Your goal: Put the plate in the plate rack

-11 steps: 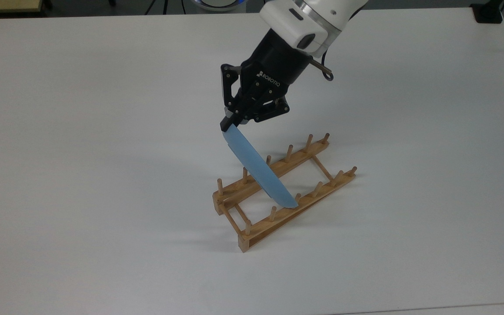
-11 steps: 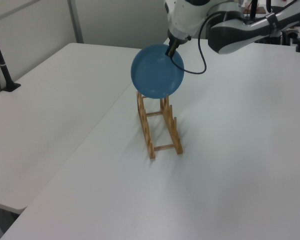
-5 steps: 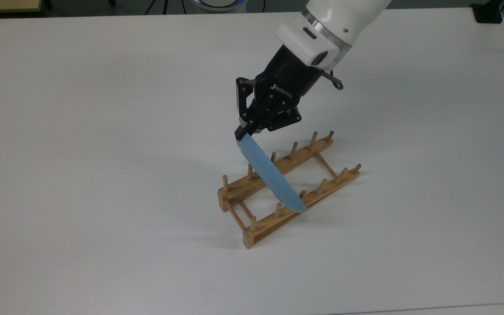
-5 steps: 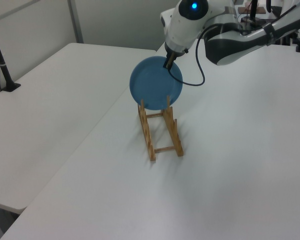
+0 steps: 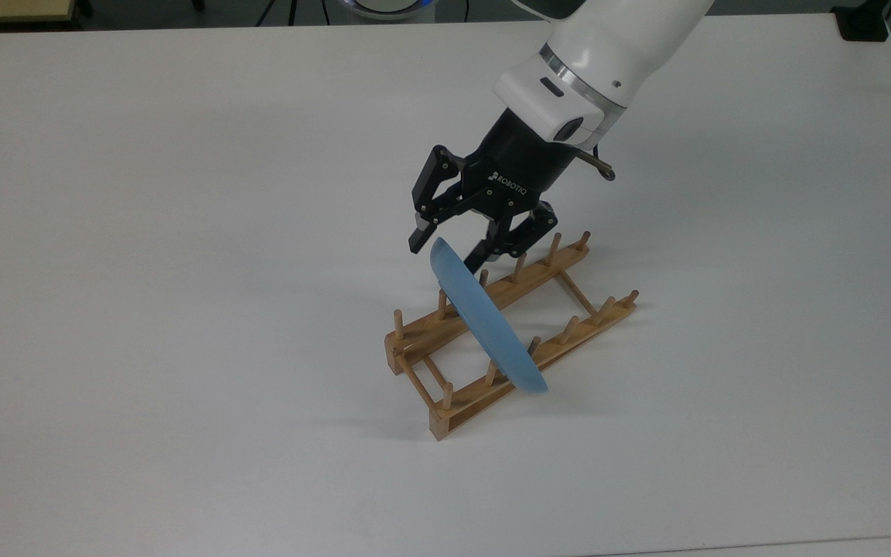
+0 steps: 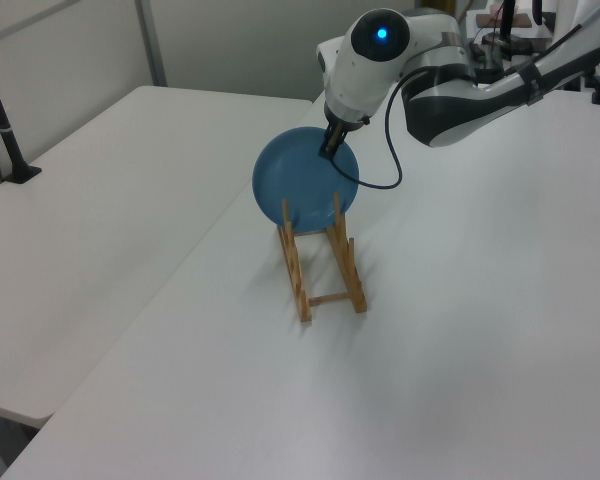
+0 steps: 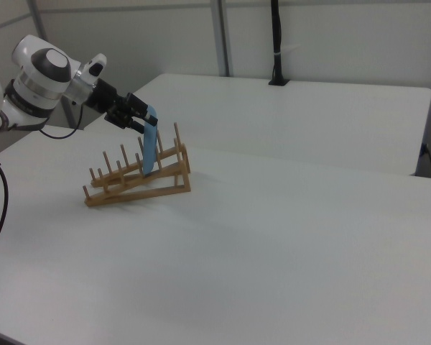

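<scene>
Here, plate [image 5: 488, 319] stood on edge, tilted, between pegs of the plate rack [image 5: 565, 340] on the white table [image 5: 182, 232], tool [image 5: 449, 251] spread open just above the plate's upper rim.

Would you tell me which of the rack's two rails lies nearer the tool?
The top view's upper rail: the open tool hangs beside its pegs; the lower rail lies farther off.

arm [image 5: 616, 39] cut off at top view's upper edge

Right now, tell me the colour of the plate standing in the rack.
Light blue; the plate shows it best in the left view.
</scene>
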Robot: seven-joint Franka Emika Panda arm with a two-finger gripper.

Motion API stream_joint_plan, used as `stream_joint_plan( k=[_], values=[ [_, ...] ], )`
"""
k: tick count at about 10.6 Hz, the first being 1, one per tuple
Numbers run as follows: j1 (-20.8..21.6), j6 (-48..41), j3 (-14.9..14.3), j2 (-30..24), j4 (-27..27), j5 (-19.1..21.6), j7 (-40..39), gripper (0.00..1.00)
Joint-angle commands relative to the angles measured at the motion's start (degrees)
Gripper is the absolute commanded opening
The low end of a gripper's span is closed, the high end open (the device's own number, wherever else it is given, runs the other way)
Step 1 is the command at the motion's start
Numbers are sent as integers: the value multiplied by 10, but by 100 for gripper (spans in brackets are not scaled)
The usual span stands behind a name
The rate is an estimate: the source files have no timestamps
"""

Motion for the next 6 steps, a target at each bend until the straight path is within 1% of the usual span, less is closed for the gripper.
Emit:
stream_joint_plan(
  k=[1,2,3,4,5,6],
  values=[
    [-6,21,0,-26,-6,57,25,100],
    [-11,22,0,-39,-5,127,-1,100],
    [-17,18,0,-58,-5,202,-50,100],
    [-23,10,-2,-75,-6,286,-101,100],
    [-30,-26,-7,-96,-10,352,-148,100],
    [-46,-70,-7,-106,-11,390,-174,100]
  ],
)
